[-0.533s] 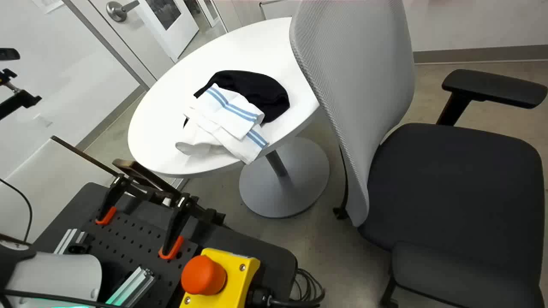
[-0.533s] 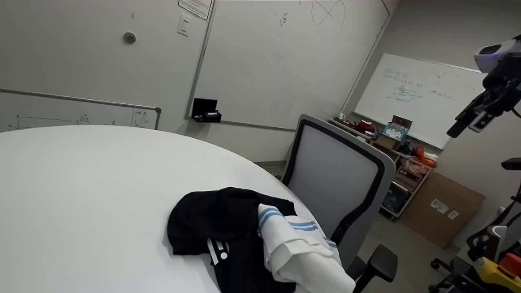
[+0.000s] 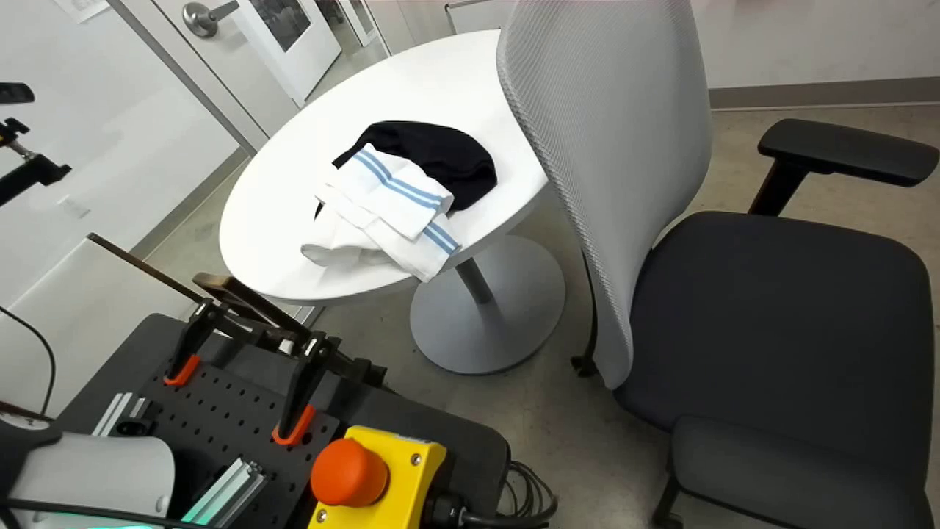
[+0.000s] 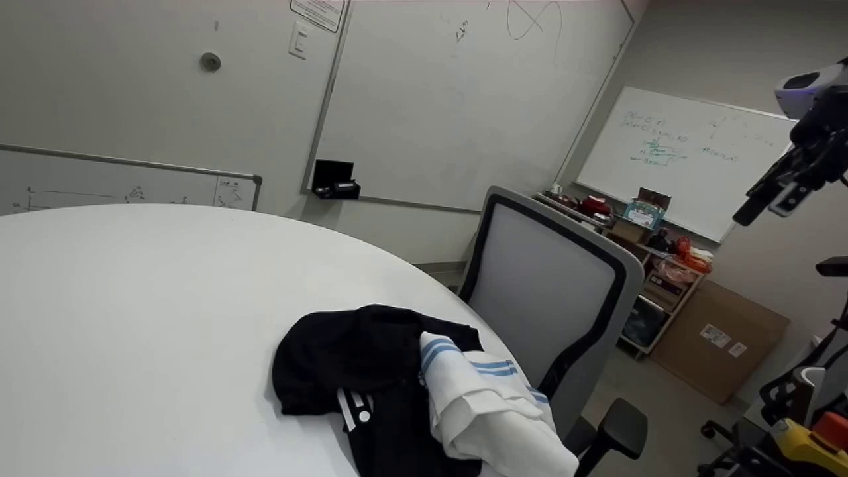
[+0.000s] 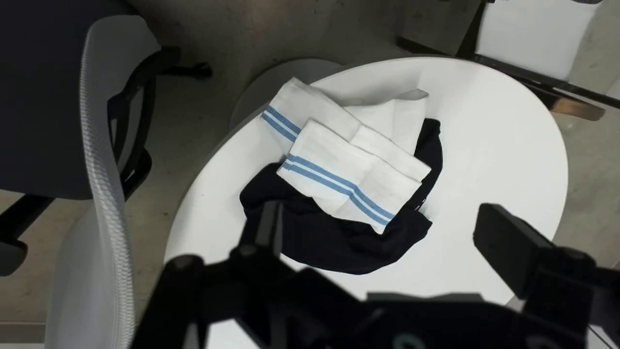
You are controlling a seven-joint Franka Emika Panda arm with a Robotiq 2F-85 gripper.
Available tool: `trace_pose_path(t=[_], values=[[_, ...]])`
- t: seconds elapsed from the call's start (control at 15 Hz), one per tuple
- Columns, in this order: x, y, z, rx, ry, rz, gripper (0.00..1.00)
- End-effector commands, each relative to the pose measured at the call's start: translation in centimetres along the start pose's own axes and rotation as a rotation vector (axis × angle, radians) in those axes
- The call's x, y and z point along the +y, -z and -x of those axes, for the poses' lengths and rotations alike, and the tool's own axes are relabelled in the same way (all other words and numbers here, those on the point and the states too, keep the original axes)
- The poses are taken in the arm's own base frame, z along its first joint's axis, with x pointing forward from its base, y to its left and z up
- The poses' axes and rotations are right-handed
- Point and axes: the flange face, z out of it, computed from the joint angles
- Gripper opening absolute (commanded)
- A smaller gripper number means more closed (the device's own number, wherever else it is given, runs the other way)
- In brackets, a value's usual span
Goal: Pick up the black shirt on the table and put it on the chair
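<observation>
The black shirt (image 3: 440,156) lay rumpled on the round white table (image 3: 279,195), close to the rim, partly covered by a white cloth (image 3: 382,213) with blue stripes. The gripper (image 5: 380,220) hung well apart from both fabrics, its fingers (image 5: 506,247) spread wide with nothing held between them. The chair (image 3: 734,283) stood beside the table, turned away, and carried no part of the shirt that I could see. I judged the task to be at its outset: approach, grasp, lift and placement all remained, with the overlying cloth a likely complication.
</observation>
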Motion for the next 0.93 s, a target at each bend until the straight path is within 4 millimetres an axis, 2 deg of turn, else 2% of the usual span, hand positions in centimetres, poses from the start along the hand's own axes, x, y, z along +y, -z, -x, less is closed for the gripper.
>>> trace_pose_path(t=[0.0,0.27,0.47,0.87], values=[[-0.1,-0.5,-0.3,0.102,-0.086,-0.018,1.0],[-0.4,-3.8,-3.3,0.261,-0.292,-0.022,1.0],[-0.6,-6.2,-5.5,0.361,-0.426,0.046,1.0],[0.1,-13.3,-10.5,0.436,-0.683,0.227,1.0]])
